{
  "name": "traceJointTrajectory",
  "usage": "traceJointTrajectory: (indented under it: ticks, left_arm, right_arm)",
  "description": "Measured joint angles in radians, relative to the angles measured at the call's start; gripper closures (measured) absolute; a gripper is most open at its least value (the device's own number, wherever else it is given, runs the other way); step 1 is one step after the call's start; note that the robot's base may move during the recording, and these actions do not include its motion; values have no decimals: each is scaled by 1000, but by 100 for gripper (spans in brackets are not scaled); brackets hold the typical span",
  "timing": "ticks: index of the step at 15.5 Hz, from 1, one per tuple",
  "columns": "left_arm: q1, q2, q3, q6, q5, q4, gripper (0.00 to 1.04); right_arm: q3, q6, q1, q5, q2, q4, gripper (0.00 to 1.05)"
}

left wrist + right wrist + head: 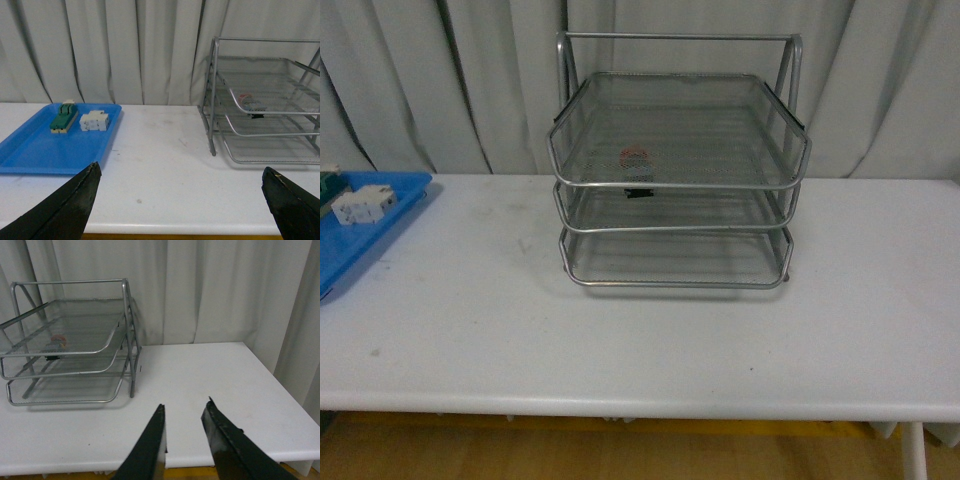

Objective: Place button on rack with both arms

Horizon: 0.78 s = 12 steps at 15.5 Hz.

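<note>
The silver wire-mesh rack [675, 182] stands at the back middle of the white table. The button [636, 160] lies in its middle tier, red cap seen through the mesh. It also shows in the left wrist view [246, 99] and in the right wrist view [58, 340]. Neither arm shows in the front view. My left gripper [181, 171] is open wide and empty near the table's front edge, well short of the rack [265, 105]. My right gripper [185, 405] is open and empty, to the right of the rack [70, 345].
A blue plastic tray [380, 225] lies at the table's left end with a white block [364, 206] on it. The left wrist view shows the tray [45, 150] with a green block [63, 120] and the white block [94, 121]. Grey curtains hang behind.
</note>
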State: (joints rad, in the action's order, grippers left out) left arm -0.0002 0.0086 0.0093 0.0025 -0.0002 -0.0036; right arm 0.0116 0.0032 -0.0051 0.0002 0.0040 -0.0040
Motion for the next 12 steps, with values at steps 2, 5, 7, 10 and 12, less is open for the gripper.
traceJointTrajectory:
  ticks: [2, 5, 7, 10, 12]
  left_arm:
    - [0, 0, 0, 0, 0, 0, 7]
    - [0, 0, 0, 0, 0, 0, 7]
    - [0, 0, 0, 0, 0, 0, 7]
    - [0, 0, 0, 0, 0, 0, 7]
    - [0, 0, 0, 0, 0, 0, 7]
  right_arm:
    - [0, 0, 0, 0, 0, 0, 59]
    - [0, 0, 0, 0, 0, 0, 22]
    - [0, 0, 0, 0, 0, 0, 5]
    - [0, 0, 0, 0, 0, 0, 6]
    - [0, 0, 0, 0, 0, 0, 6]
